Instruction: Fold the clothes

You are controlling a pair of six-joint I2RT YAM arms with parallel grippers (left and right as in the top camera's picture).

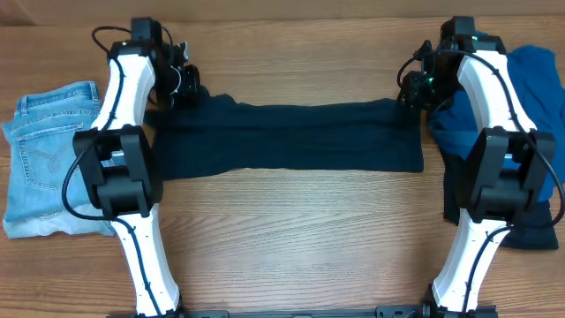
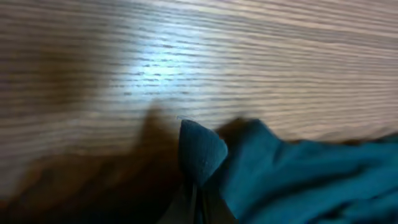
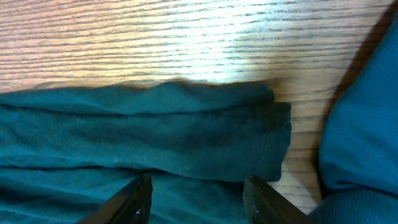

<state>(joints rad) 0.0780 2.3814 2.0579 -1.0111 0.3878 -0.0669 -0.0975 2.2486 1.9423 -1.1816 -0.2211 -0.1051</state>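
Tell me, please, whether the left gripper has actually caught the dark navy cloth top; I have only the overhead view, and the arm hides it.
Observer: Yes. In the left wrist view the left gripper is shut on a corner of the dark navy cloth top, which stands up in a small peak.
Operator: Has the right gripper pinched its end too?
Observer: No. Its wrist view shows it open, fingers spread above the hemmed end, which lies flat.
Operator: Does the bright blue cloth garment touch that end?
Observer: Not as far as the right wrist view shows; a strip of wooden table lies between them.
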